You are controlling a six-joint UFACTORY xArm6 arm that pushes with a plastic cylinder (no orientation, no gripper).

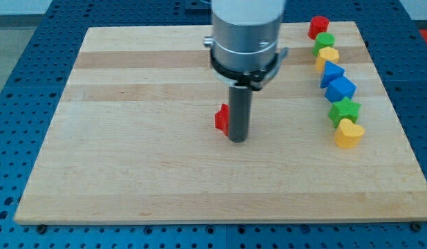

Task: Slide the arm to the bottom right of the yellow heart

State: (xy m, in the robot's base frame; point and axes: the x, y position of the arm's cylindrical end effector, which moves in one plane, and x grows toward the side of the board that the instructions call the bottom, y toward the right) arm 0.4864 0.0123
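The yellow heart (349,133) lies at the view's right, lowest in a line of blocks near the board's right edge. My tip (238,140) rests on the board near the middle, far to the left of the heart and about level with it. A red block (222,118) sits right against the rod's left side, partly hidden by it; its shape cannot be made out.
Above the heart runs a line of blocks: a green star (344,111), a blue block (340,88), a blue triangle (331,71), a yellow block (327,57), a green block (323,43) and a red block (318,27). The wooden board (130,152) lies on a blue perforated table.
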